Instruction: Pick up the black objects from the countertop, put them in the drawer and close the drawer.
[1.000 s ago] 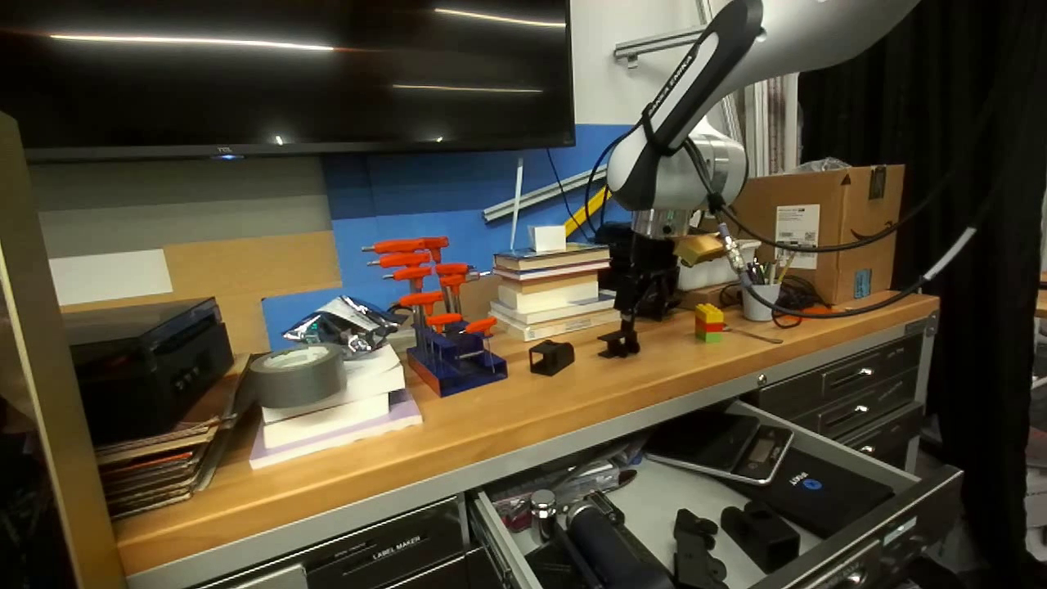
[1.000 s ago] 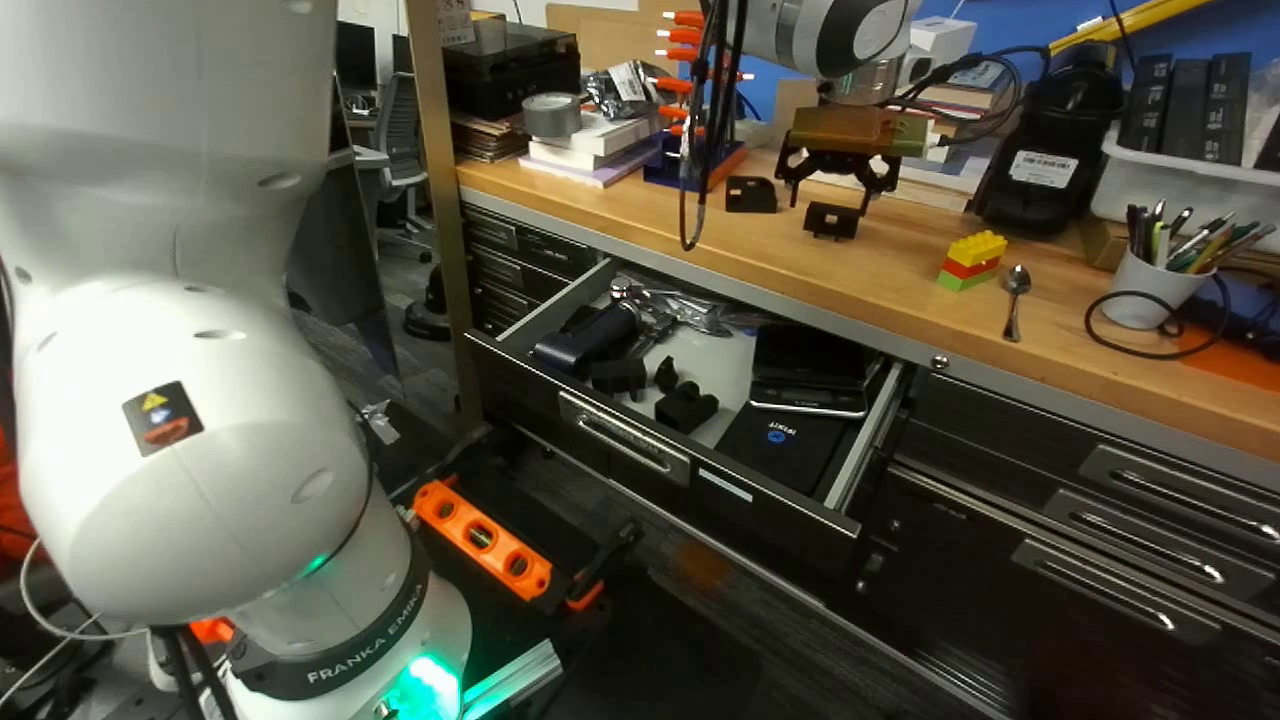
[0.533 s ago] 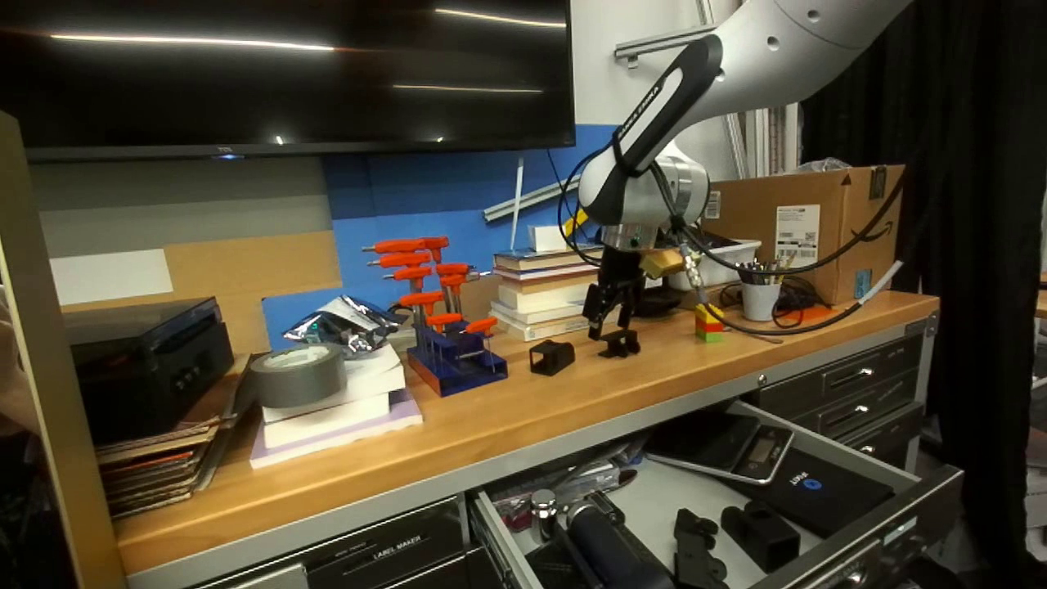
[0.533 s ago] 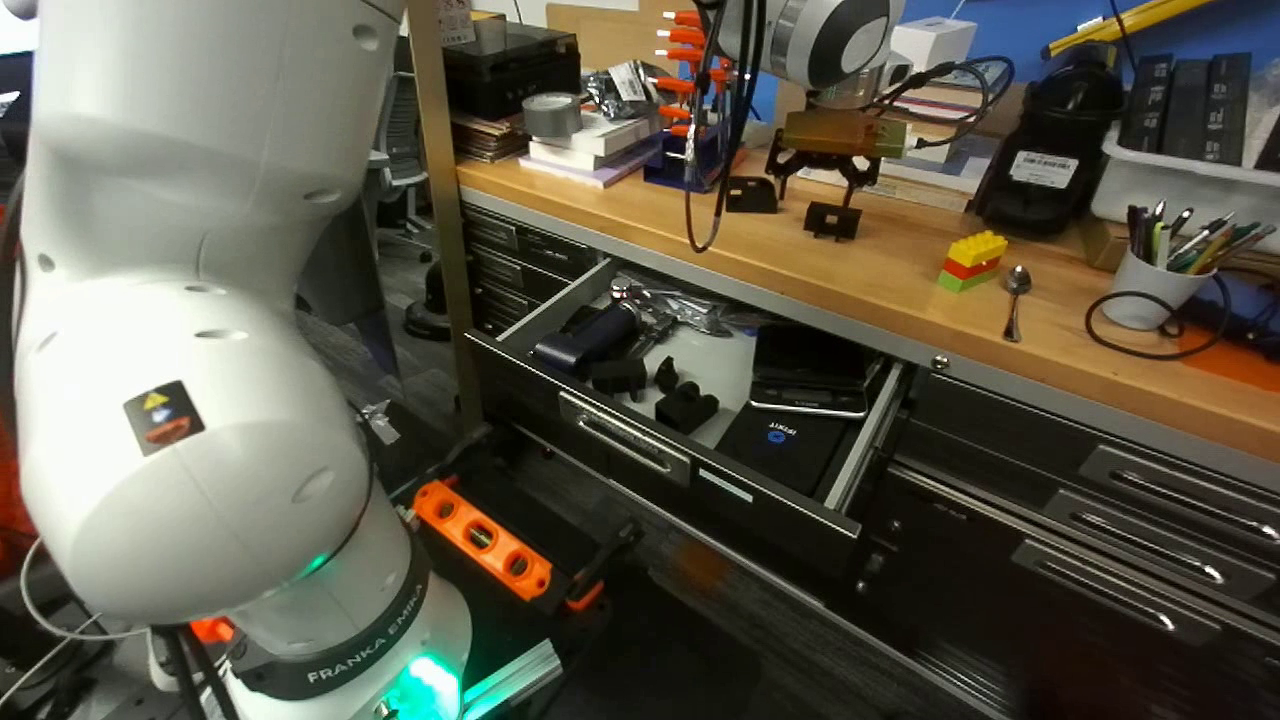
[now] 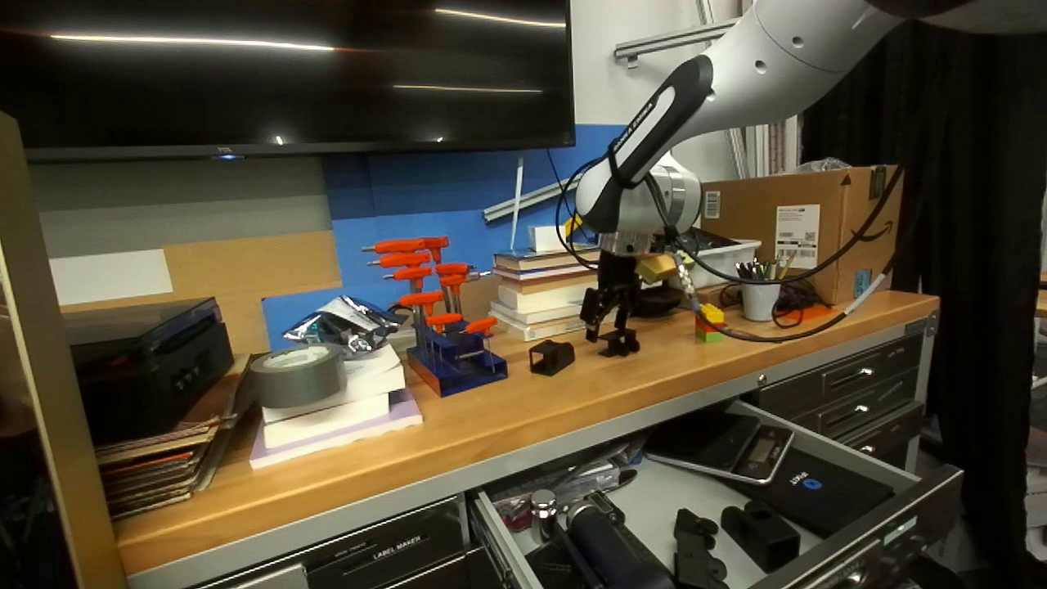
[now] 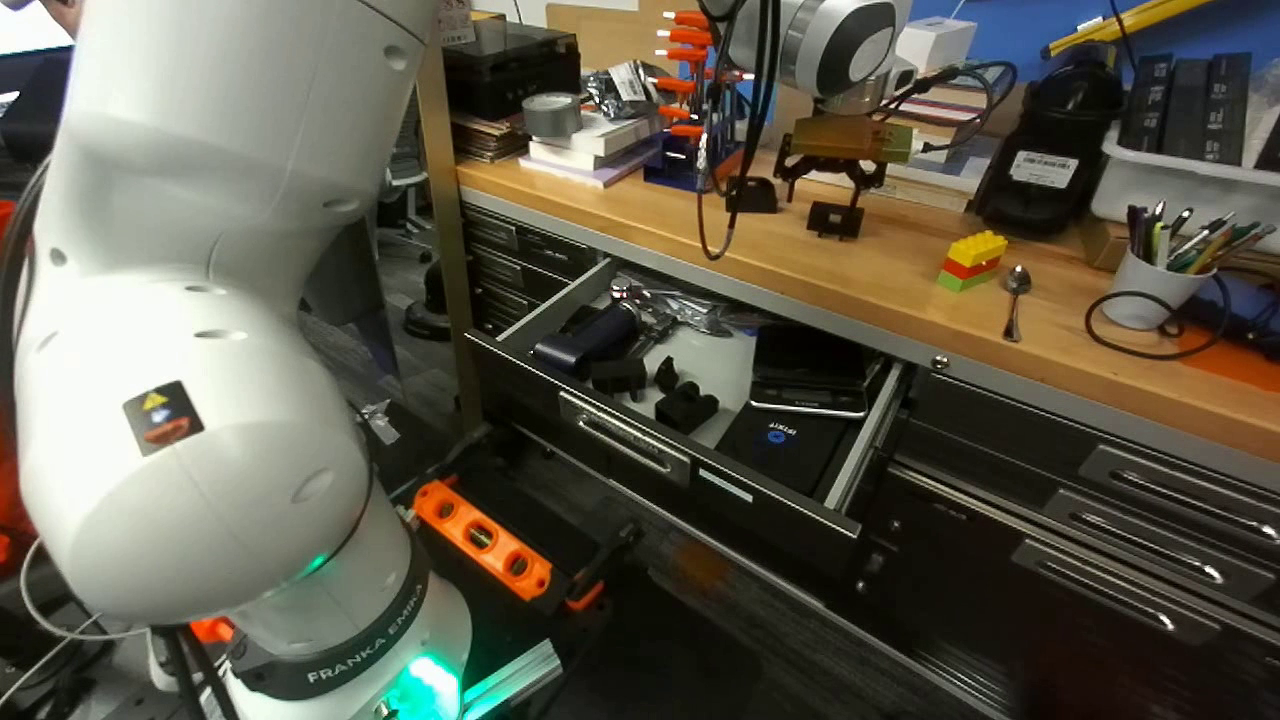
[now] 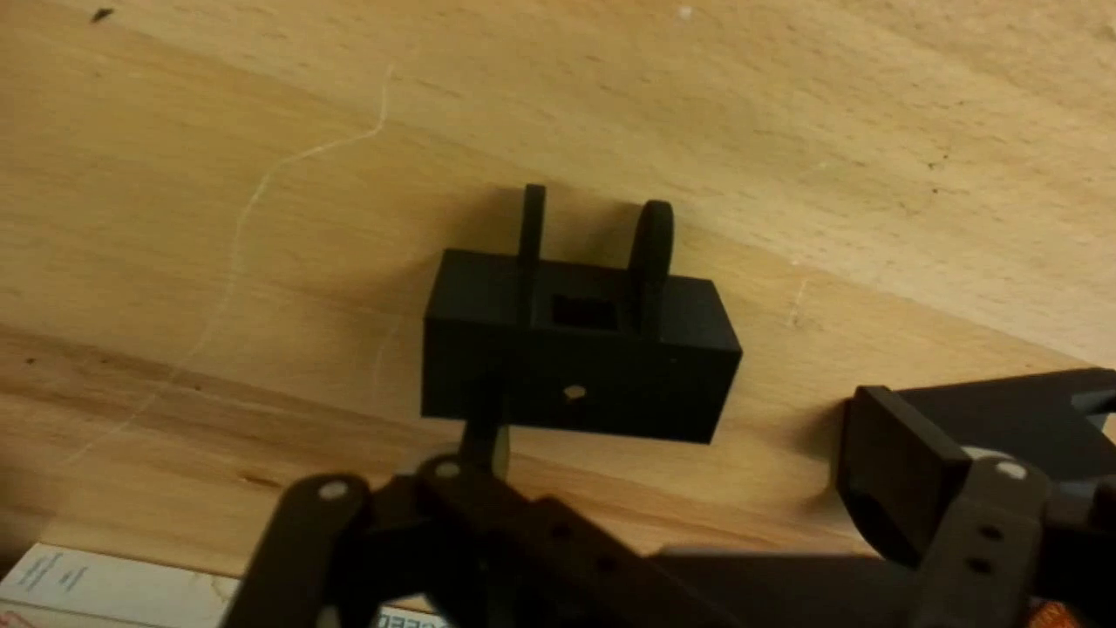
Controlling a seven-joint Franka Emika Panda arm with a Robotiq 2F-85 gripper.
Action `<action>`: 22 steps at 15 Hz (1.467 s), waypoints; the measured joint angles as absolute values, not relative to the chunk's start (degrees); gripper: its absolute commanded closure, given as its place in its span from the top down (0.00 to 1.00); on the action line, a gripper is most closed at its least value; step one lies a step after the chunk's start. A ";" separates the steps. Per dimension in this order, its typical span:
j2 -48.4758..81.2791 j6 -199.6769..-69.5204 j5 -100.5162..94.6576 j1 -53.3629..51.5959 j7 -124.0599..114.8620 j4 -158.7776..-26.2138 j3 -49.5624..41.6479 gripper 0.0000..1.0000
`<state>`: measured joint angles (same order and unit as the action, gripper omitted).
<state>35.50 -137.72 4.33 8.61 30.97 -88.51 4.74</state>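
Jaws spread wide, the gripper is held close to the right block on the countertop; the near drawer is pulled out.

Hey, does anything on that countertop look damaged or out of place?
Two things, perhaps. In the wrist view, a pale wandering line runs across the wooden countertop, looking like a scratch. In an exterior view, a spoon lies beside the toy-brick stack; table cutlery seems stray there.
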 measured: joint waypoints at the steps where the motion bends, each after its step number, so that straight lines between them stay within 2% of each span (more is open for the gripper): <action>1: 35.69 -137.72 3.95 8.62 30.96 -88.11 4.69 1.00; 21: 39.36 -137.47 0.38 9.15 30.93 -85.91 3.64 1.00; 22: 39.65 -137.40 0.38 9.15 30.93 -85.64 3.64 0.75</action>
